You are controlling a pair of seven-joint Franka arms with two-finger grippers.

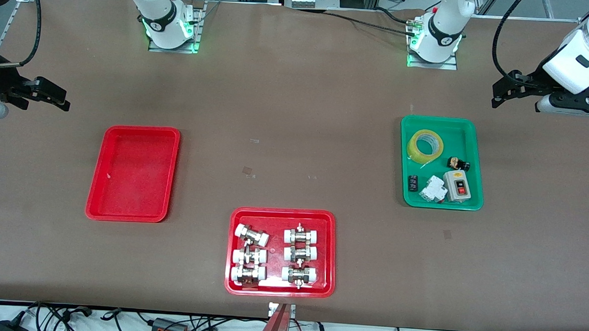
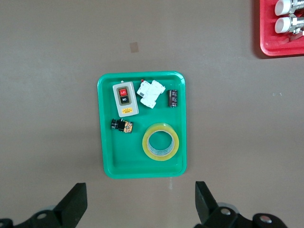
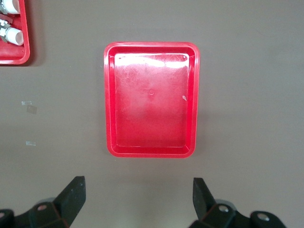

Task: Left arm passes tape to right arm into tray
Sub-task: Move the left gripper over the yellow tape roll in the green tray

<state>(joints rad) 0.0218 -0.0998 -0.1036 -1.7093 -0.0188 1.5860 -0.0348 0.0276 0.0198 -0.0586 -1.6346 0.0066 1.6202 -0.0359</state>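
Observation:
The tape (image 1: 425, 145), a translucent yellow roll with a pale core, lies flat in the green tray (image 1: 458, 134). It also shows in the left wrist view (image 2: 161, 141). The plain red tray (image 1: 133, 173) lies empty toward the right arm's end of the table and stands in the middle of the right wrist view (image 3: 151, 99). My left gripper (image 1: 504, 92) is open and empty, up in the air over bare table beside the green tray (image 2: 118, 159); its fingers (image 2: 73, 202) stand wide apart. My right gripper (image 1: 52, 97) is open and empty, up over bare table beside the red tray.
The green tray also holds a grey switch box (image 1: 457, 185), a white breaker (image 1: 432, 189) and small black parts (image 1: 458, 164). A wider red tray (image 1: 282, 216) with several white-capped metal fittings lies nearest the front camera. Bits of tape (image 1: 247, 171) mark the brown table.

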